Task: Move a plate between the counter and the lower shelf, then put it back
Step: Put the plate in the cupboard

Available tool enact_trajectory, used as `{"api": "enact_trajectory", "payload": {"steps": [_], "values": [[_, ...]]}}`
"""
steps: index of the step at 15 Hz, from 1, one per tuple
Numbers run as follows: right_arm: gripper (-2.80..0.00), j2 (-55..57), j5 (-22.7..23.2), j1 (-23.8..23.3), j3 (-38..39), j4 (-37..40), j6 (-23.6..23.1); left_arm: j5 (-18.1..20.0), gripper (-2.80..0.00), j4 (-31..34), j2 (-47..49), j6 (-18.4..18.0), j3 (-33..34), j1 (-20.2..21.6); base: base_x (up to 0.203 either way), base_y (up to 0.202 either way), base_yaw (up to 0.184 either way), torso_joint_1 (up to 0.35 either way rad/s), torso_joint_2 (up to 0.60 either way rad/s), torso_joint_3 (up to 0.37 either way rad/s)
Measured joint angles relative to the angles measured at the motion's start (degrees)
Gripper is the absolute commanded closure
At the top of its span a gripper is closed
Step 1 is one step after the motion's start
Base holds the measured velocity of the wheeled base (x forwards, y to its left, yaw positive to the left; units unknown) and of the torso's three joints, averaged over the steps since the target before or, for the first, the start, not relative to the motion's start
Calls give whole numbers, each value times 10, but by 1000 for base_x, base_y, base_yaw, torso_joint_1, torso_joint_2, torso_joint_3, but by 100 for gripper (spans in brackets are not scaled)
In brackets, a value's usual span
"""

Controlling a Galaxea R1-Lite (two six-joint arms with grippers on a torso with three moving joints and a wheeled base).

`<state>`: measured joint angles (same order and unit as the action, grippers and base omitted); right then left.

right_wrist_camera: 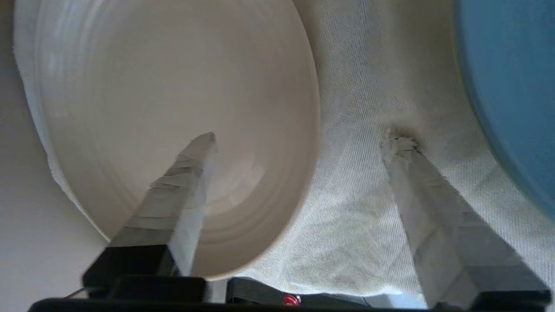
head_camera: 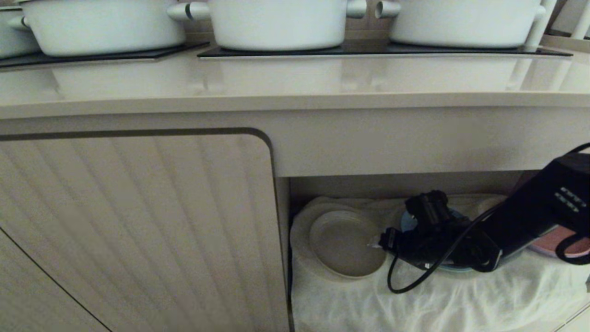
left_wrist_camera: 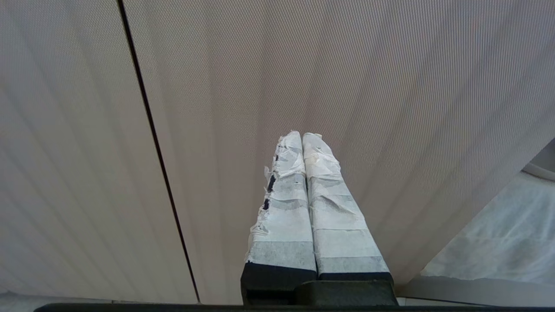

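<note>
The cream-beige plate lies flat on the wrinkly cloth of the lower shelf, at its left end. My right gripper reaches in from the right at the plate's right edge. In the right wrist view the right gripper is open. One taped finger hangs over the plate and the other finger is over the cloth, with the rim between them. The counter runs above. My left gripper is shut and empty, facing a ribbed cabinet door.
A blue plate lies under my right wrist and a pink plate sits further right. Four white pots stand on black hob panels. The ribbed door closes off the left, and the niche's ceiling is low.
</note>
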<state>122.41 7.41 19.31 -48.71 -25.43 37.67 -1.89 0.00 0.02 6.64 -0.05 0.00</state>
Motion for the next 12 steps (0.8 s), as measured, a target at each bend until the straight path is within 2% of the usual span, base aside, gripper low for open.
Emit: {"api": "enact_trajectory", "payload": {"steps": [6,10,11,12], "values": [[-280,-7,-1,1,32,-48,-1,0,0,0,0,0,0,0,0,0,0,0,0,0],[-280,-25,-2,5,59,-51,-15,0,0,0,0,0,0,0,0,0,0,0,0,0],[0,-29,-1,8,66,-52,-24,0,0,0,0,0,0,0,0,0,0,0,0,0],[0,-34,-1,10,72,-52,-26,0,0,0,0,0,0,0,0,0,0,0,0,0]]}}
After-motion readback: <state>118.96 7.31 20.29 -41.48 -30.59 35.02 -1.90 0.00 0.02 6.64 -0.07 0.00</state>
